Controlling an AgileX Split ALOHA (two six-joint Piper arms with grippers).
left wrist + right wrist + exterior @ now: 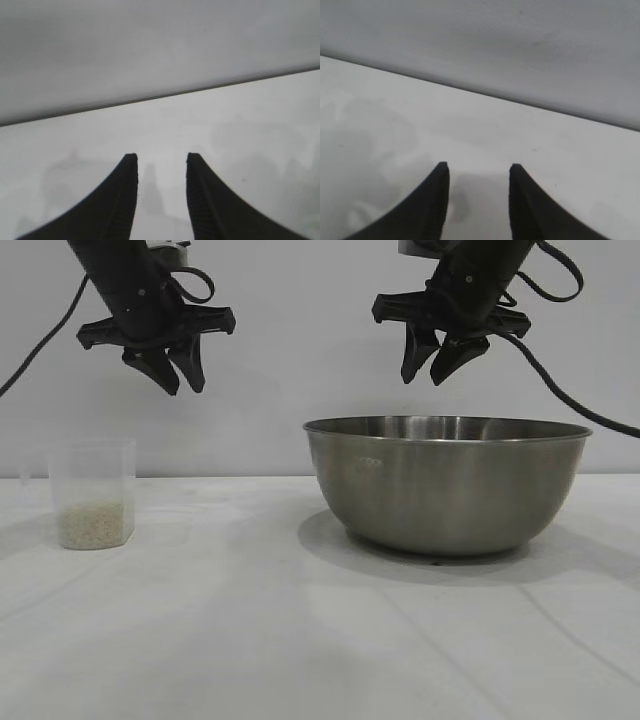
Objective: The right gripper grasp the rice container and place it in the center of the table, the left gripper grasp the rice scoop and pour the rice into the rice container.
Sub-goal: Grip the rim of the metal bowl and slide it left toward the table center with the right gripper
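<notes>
Hanging above the tabletop (250, 640), the left gripper (178, 375) and right gripper (432, 365) were seen slightly parted, nothing held. The rice container (447, 485) sat right of centre under the right gripper; the rice scoop (93, 493), rice (94, 524) inside, possibly handle hidden, far left.

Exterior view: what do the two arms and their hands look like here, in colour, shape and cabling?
Both are matte black. The left hand and the right hand each have a flat crossbar carrying two curved fingers that taper to points. The wrist views show the fingers as plain, dark, blurred shapes. Black cables loop beside each wrist and trail off to the sides. No markings or sleeves show.
</notes>
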